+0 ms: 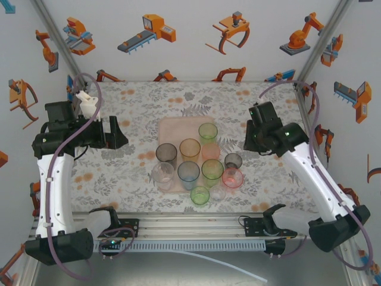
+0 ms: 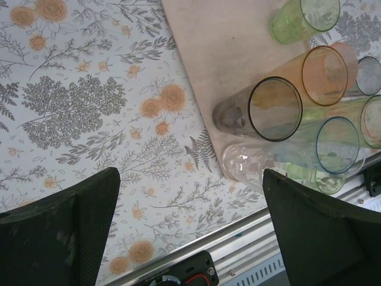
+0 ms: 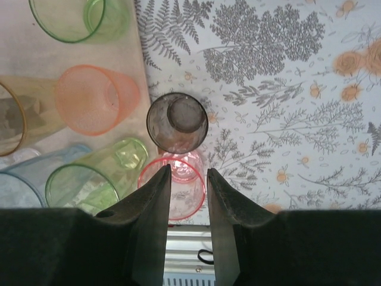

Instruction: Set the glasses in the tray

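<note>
The pale pink tray (image 1: 176,128) lies mid-table with several glasses on it: a green one (image 1: 208,132), an orange one (image 1: 190,149), a smoky one (image 1: 166,153) and a blue one (image 1: 189,172). A small smoky glass (image 1: 233,160) and a pink-red glass (image 1: 233,177) stand on the floral cloth just right of the tray. My right gripper (image 3: 187,170) hovers above the pink-red glass (image 3: 175,187) and the smoky glass (image 3: 177,122), its jaws a narrow gap apart with nothing between them. My left gripper (image 2: 190,179) is wide open over the cloth, left of the tray (image 2: 226,47).
A clear glass (image 2: 250,164) sits at the tray's near left corner, and a small green one (image 1: 200,195) at its near edge. The metal rail (image 1: 190,223) runs along the table's front. Floral cloth (image 1: 131,173) lies bare left of the tray.
</note>
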{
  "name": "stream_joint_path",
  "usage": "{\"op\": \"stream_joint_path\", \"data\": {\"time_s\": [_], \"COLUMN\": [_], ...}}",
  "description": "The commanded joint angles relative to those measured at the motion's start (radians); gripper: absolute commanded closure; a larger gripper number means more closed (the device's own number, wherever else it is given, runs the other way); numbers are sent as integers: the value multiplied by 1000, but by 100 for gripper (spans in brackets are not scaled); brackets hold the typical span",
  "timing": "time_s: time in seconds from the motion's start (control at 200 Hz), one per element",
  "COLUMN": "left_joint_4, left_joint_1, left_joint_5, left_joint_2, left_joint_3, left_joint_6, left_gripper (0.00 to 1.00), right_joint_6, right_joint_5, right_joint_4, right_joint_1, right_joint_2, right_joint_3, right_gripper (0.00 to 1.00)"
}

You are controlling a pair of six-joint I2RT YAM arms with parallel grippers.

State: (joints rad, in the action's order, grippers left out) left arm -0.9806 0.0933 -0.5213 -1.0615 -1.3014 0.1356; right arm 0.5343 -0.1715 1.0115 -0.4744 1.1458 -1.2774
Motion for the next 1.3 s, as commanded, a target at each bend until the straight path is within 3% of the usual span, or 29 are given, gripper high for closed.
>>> {"op": "stream_joint_path", "data": {"time_s": [0.0,0.591,1.292], "left_joint_4": [-14,-44,-45], "left_joint_1": [8,6,7], "left_joint_5": [-37,-68,-72], "left_joint_2": [9,-23,-61], "left_joint_3": [8,-22,-54], "left_joint_6": [4,15,6], "left_gripper": [3,3,3], "right_joint_6": [57,152,143], "right_joint_5": [31,156,194], "right_joint_4": [53,62,9], "right_joint_1": [3,3,3], "right_joint_2": [-60,-222,-192], "right_joint_3": [32,278,401], "right_gripper": [68,68,70]}}
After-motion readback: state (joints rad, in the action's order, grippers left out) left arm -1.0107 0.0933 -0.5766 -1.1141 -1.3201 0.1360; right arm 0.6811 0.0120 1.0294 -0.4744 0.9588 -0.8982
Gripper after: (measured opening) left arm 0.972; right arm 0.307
